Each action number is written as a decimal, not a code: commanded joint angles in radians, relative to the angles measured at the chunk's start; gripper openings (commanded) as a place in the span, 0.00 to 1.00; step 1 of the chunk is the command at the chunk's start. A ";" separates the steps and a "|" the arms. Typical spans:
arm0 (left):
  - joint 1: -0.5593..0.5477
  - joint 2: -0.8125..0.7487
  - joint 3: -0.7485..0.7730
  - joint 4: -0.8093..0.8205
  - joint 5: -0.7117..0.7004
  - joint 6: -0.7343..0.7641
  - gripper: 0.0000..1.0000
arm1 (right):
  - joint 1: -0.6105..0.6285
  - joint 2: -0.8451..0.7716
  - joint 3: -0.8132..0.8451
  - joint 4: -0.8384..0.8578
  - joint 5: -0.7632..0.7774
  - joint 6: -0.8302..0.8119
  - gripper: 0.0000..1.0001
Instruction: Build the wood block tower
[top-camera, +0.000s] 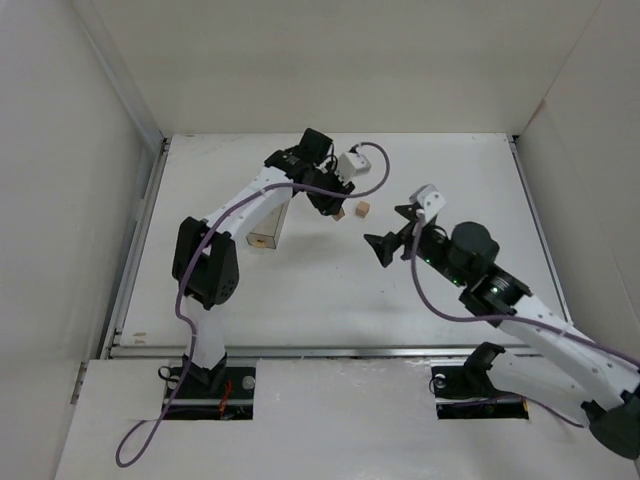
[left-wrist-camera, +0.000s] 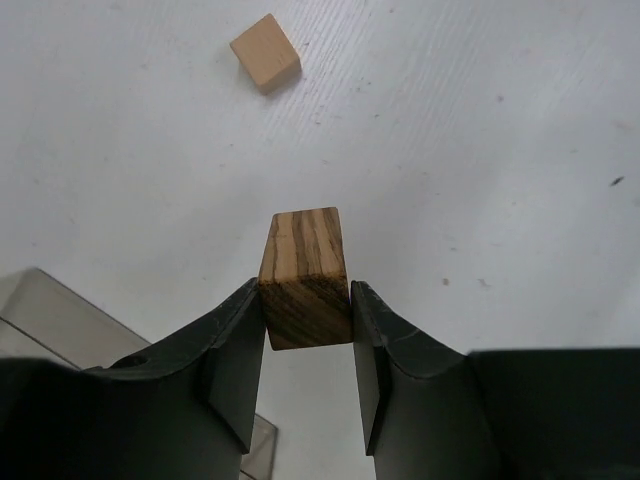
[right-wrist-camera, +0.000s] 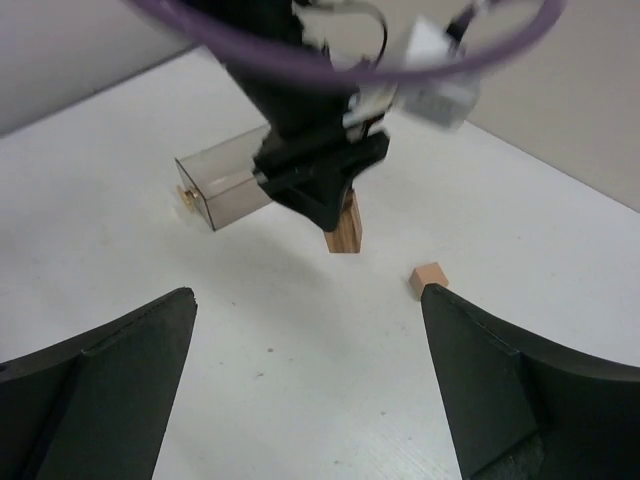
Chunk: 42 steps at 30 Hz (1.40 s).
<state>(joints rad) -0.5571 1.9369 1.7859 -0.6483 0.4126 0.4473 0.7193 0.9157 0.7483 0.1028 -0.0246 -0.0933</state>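
A streaky brown wood block (left-wrist-camera: 303, 280) is gripped on end; a pale tan cube (left-wrist-camera: 265, 52) lies on the counter (left-wrist-camera: 470, 150) near that block, apart.

Clear smoky plastic box (top-camera: 266, 232) lies flat on the white table (top-camera: 330, 300), left of centre in the top view, long axis slanting toward upper right; its open end shows upper left in the right wrist view (right-wrist-camera: 225, 185). White enclosure walls (top-camera: 330, 60) stand along back and sides, and a metal rail (top-camera: 330, 352) runs along the table's near edge.
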 joint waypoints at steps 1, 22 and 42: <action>-0.073 0.023 -0.031 0.056 -0.103 0.287 0.00 | -0.011 -0.136 0.002 -0.193 0.073 0.113 1.00; -0.187 0.177 -0.049 -0.008 -0.107 0.453 0.10 | -0.011 -0.357 0.145 -0.431 0.400 0.158 1.00; -0.155 0.065 -0.043 0.007 -0.083 0.455 0.59 | -0.011 -0.327 0.192 -0.431 0.406 0.233 1.00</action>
<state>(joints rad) -0.7280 2.1101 1.7092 -0.6117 0.3027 0.9043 0.7136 0.5591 0.8810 -0.3389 0.3347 0.0959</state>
